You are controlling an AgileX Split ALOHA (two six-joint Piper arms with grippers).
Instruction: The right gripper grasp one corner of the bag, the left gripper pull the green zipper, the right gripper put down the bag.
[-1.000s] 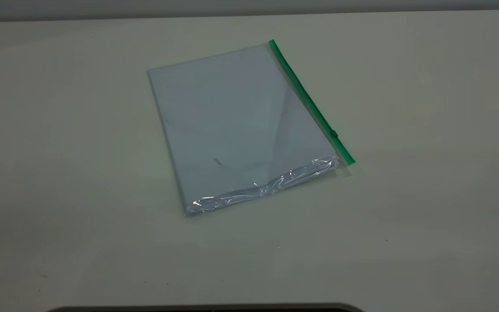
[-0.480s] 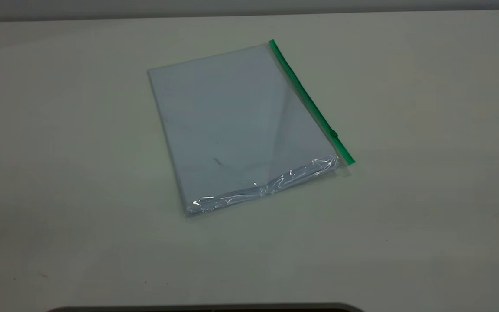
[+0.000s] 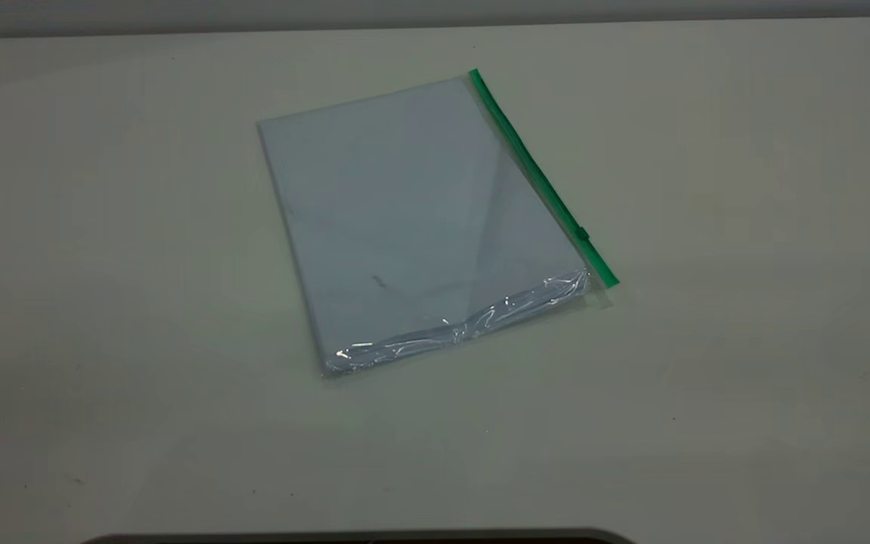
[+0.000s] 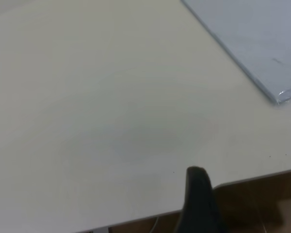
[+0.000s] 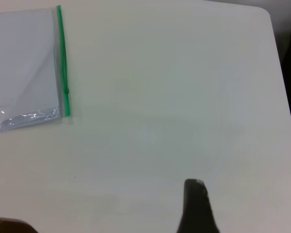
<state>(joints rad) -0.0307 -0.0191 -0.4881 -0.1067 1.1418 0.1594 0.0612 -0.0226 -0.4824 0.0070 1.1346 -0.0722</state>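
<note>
1. The bag (image 3: 420, 227) lies flat on the pale counter (image 3: 745, 340), a little above the middle of the exterior frame, and nothing touches it. It is a clear pouch with a white sheet inside and a crinkled, shiny short edge toward the lower part of the frame.
2. The green zipper (image 3: 541, 177) runs along the bag's right long edge, from the upper centre down toward the right. Its small slider tab (image 3: 583, 234) sits close to the lower end.
3. The exterior view shows the whole bag but neither arm.
4. The left wrist view shows only the bag's plain corner (image 4: 262, 53) at its upper right, with no green in sight. One dark finger (image 4: 199, 201) of the left gripper stands at the lower edge, over the counter's near rim and well apart from the bag.
5. The right wrist view catches the zipper side (image 5: 63, 63) at its upper left, slider included. A single dark finger (image 5: 196, 206) of the right gripper shows at the bottom, well away from the bag.
6. For both grippers, I cannot tell whether the fingers are released or clenched.
</note>
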